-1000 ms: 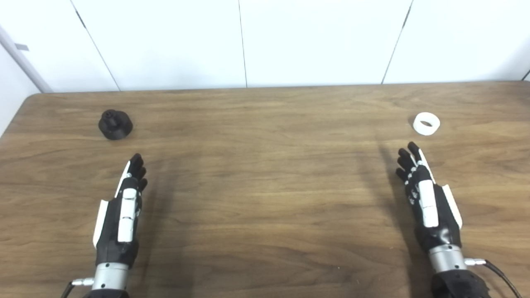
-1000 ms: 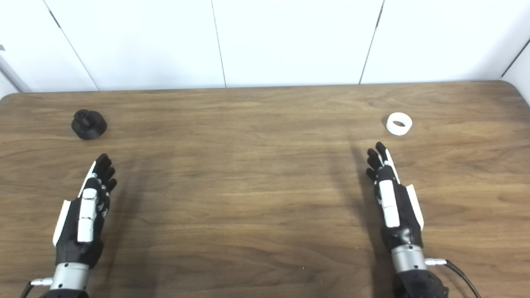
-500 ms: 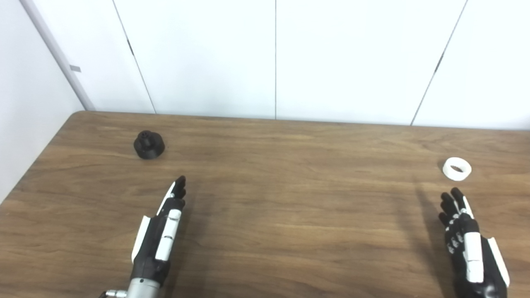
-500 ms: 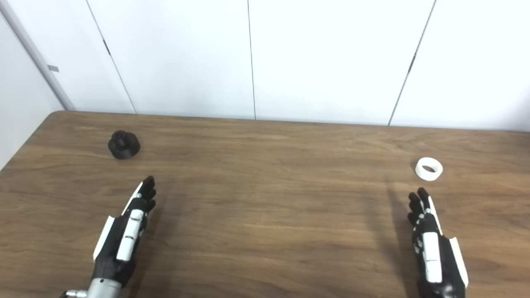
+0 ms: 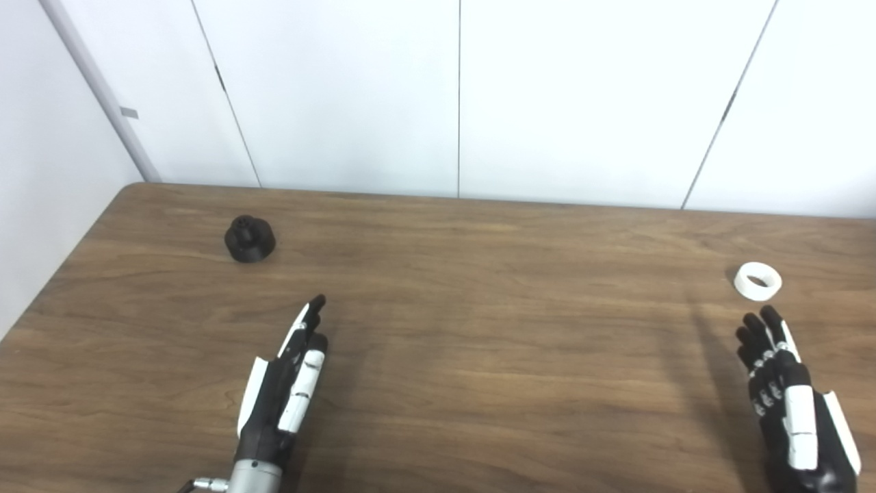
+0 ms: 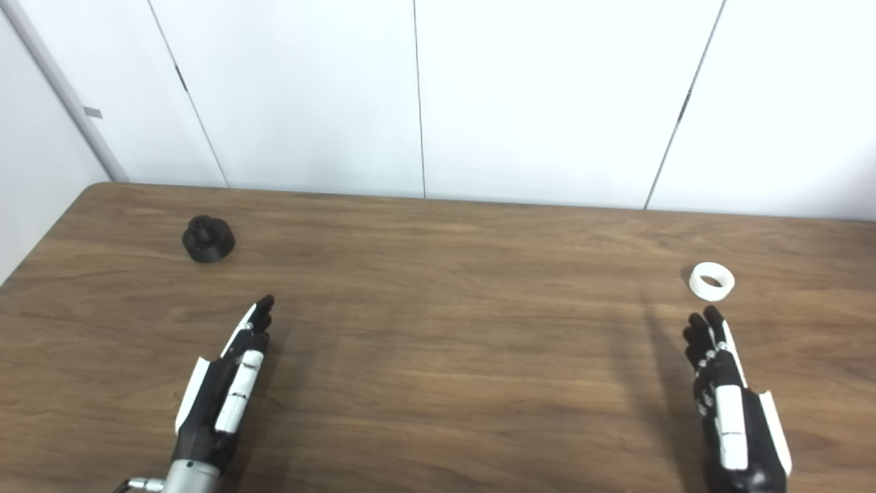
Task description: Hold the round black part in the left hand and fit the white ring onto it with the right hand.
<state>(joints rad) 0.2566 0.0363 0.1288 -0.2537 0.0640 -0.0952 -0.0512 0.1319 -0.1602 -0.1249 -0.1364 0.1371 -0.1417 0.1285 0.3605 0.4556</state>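
Both hands are empty, fingers extended: left hand (image 5: 284, 390) well short of the black part (image 5: 250, 239) (far left), right hand (image 5: 794, 404) near the white ring (image 5: 757, 281); a careless reach could knock the ring away

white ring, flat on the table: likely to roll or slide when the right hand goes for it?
The white ring lies hole-up, so probably won't roll unless tipped on edge. It looks small, smooth and rigid, likely light: the right hand may skid it across the wooden table.
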